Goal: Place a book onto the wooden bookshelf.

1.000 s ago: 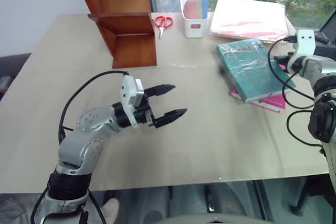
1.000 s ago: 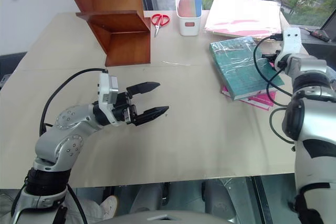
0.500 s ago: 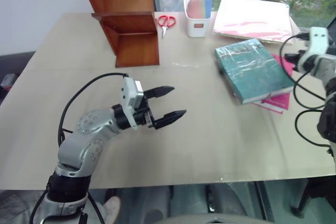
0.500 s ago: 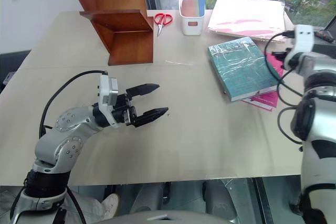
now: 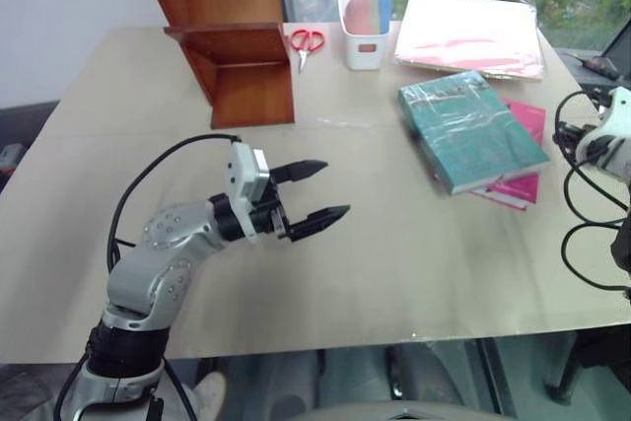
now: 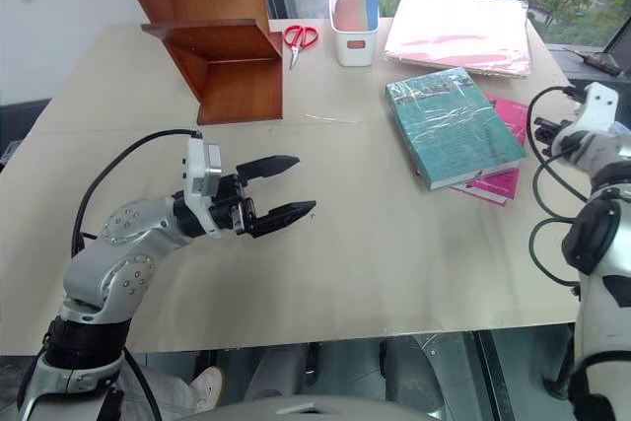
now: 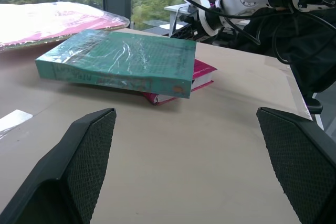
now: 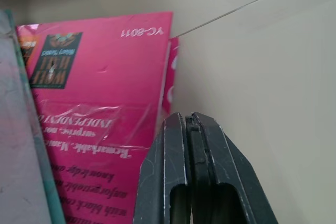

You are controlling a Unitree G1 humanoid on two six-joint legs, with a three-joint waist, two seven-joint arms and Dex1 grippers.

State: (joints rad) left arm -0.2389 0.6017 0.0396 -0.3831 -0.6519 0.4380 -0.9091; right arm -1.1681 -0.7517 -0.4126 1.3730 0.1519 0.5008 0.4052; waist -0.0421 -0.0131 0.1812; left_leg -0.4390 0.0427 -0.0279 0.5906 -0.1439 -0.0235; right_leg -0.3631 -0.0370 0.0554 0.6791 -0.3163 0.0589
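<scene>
My left claw (image 5: 317, 193) is hovering over the near left part of the tabletop (image 5: 394, 263), its two fingers standing wide apart and holding nothing. My right claw (image 8: 190, 129) is pressed fully closed and empty, and it is pointing at the tabletop just beside the right edge of the pink book (image 8: 100, 103).

The book (image 5: 471, 129) is lying flat on the right side of the tabletop, resting on top of the pink book, which is sticking out at its right and near sides. The bookshelf (image 5: 232, 32) is standing at the far left, well apart from the book. Between them at the far edge, scissors (image 5: 306, 43) and a white holder (image 5: 363, 12) are lying near each other, and a pale stack of papers (image 5: 469, 32) is lying just behind the book.
</scene>
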